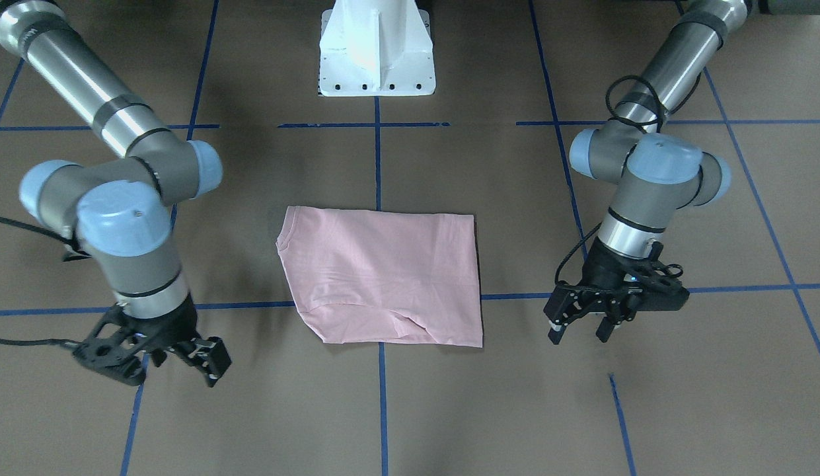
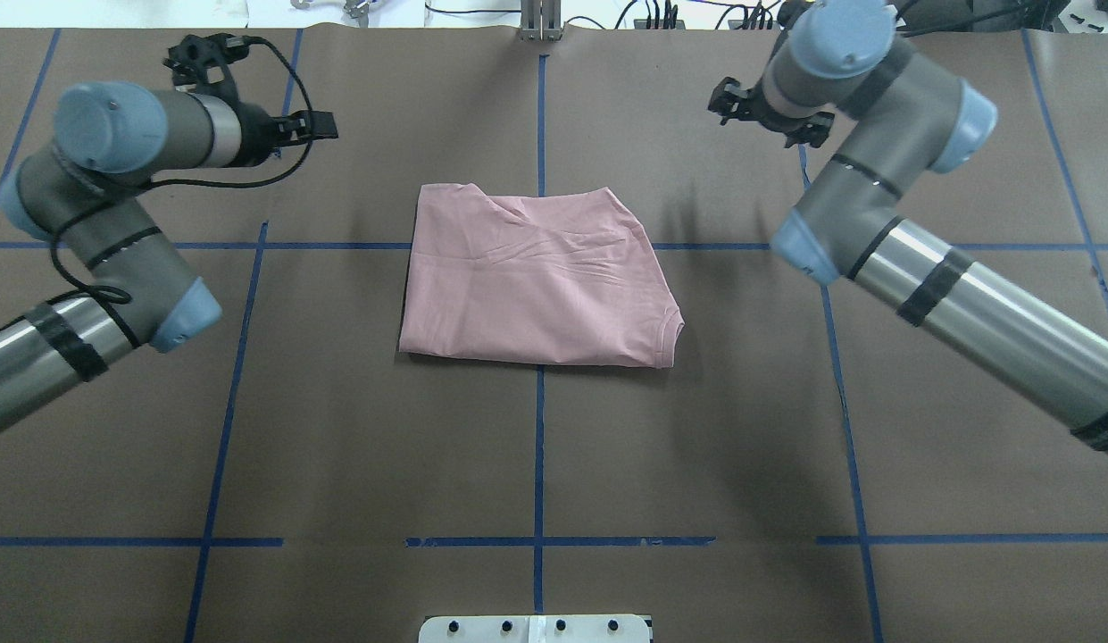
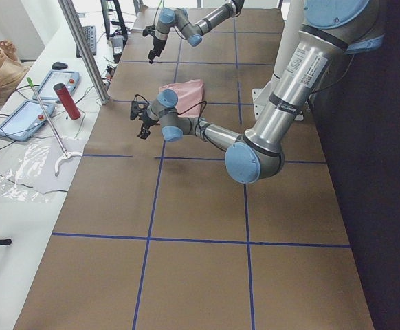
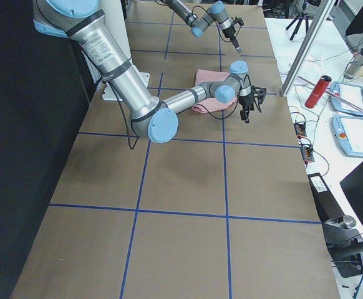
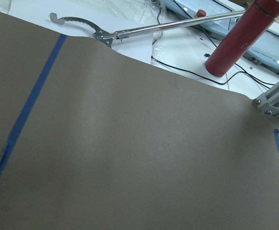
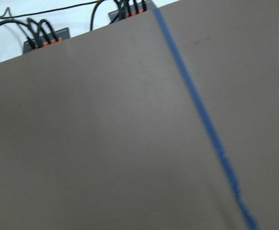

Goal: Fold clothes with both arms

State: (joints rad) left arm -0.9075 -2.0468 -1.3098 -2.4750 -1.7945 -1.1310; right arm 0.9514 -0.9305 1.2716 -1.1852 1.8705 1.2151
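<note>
Brown paper (image 2: 339, 402) ruled with blue tape (image 2: 537, 446) spreads out before us. At its centre the pink T-shirt (image 2: 536, 286) lies flat, already folded to a rough rectangle, with its collar (image 2: 673, 327) to our right. Farther out, our left gripper (image 1: 580, 332) and right gripper (image 1: 165, 370) hover on either side, jaws apart, both empty. We judge the cloth light and limp, so we should pinch all layers at the far corners.

**Six views, one table**

The table (image 2: 339, 402) is viewed steeply from above the pedestal (image 1: 376, 53) and, mirrored, from the opposite side; the pink T-shirt (image 1: 383, 271) is shared by both. From each table end, a farther view is taken lengthwise. The wrist cameras are held close, facing the table's far edge.
</note>
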